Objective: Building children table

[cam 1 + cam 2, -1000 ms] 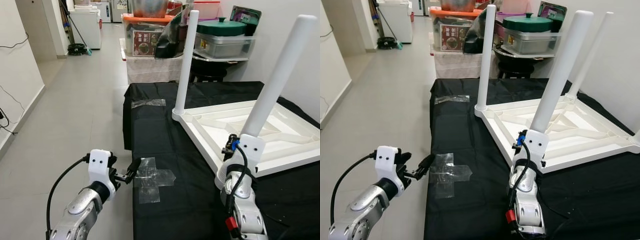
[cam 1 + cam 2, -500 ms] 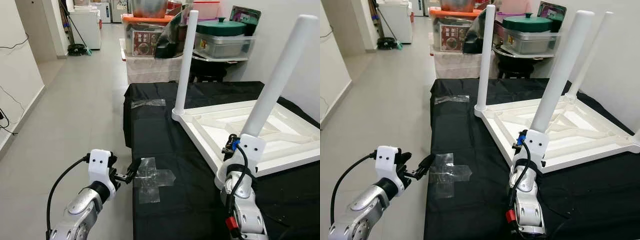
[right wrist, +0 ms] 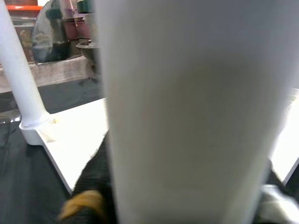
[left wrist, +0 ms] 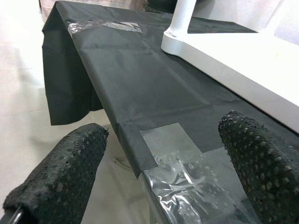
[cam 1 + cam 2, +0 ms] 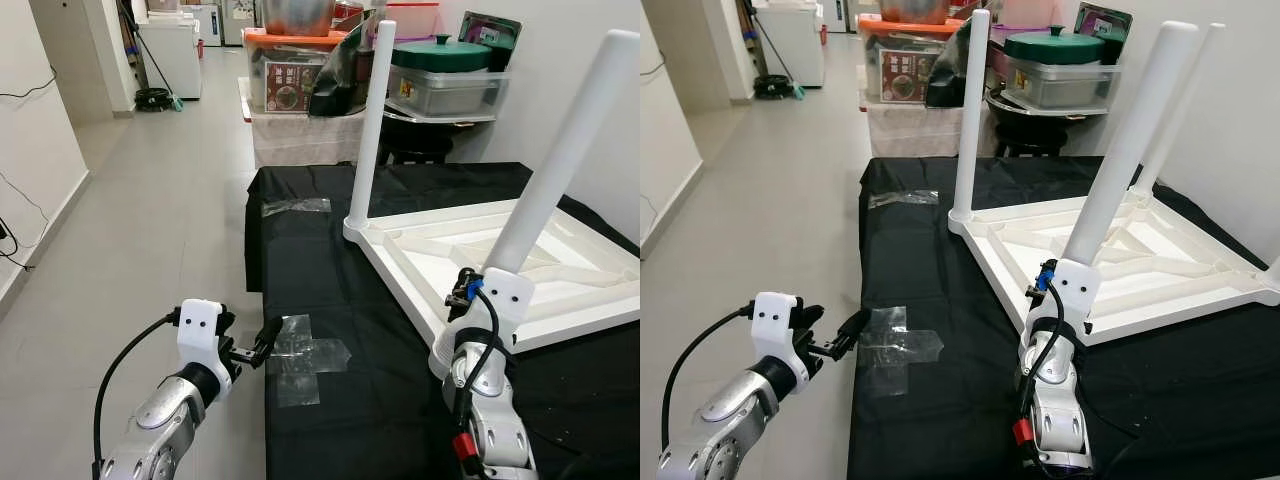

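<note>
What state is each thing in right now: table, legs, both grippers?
children's table: upside down on the black cloth.
far leg: fitted, upright.
near leg: tilted, held near its base.
right gripper: shut on near leg.
left gripper: open, at the cloth's edge beside the clear tape.

No readable text, brand, number or sign anywhere. Far box (image 5: pixel 288 85) under the orange lid carries a red-green printed label, too small and blurred to read. Far grey tub (image 5: pixel 447 92) has a small yellow sticker, also illegible. Nothing printed on the near black cloth (image 5: pixel 330 300) or white table (image 5: pixel 470 255).
</note>
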Available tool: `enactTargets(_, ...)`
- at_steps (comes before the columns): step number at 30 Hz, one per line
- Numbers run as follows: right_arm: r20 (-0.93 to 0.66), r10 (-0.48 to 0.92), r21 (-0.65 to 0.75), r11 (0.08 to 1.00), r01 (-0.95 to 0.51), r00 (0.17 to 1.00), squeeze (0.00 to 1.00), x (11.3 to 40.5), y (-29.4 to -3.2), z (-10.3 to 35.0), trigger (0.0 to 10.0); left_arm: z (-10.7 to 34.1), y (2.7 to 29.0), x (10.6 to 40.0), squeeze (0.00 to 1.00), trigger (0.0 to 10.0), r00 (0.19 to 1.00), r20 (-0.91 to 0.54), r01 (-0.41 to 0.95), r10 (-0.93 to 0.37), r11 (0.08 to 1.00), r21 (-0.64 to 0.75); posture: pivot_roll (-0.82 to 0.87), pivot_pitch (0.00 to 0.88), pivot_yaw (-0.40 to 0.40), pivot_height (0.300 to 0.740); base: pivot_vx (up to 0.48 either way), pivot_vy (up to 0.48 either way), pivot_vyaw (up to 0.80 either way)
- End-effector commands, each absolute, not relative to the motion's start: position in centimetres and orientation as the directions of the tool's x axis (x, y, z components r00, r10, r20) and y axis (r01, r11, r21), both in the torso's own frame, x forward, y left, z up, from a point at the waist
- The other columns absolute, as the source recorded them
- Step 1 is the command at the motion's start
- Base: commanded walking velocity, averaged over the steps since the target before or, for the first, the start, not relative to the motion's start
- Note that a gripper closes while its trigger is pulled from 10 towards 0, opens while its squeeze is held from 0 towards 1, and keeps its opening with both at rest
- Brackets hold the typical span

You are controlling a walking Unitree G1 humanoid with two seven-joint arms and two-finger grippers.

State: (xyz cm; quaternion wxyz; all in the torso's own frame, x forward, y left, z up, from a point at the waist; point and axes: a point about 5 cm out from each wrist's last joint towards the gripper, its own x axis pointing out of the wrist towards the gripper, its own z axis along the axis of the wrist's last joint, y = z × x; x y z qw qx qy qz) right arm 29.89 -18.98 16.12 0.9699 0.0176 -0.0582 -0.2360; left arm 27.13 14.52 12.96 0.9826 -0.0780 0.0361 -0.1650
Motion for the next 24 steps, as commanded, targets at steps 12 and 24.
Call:
enactTargets(12,0.167,-0.466,0.093,0.885,0.457,0.869,1.0,29.64,-19.29,17.35,10.0,12.69,14.33,27.24,0.0,10.0,0.938,-0.057,0.329,-0.341,0.932,-0.152,0.06,0.0,-0.032,0.74,0.0,0.0,0.0)
enactTargets(24,0.189,-0.432,0.088,0.902,0.423,0.882,1.0,29.76,-19.0,17.91,10.0,12.67,14.36,27.22,0.0,10.0,0.938,-0.058,0.331,-0.343,0.931,-0.152,0.06,0.0,-0.029,0.74,0.0,0.0,0.0)
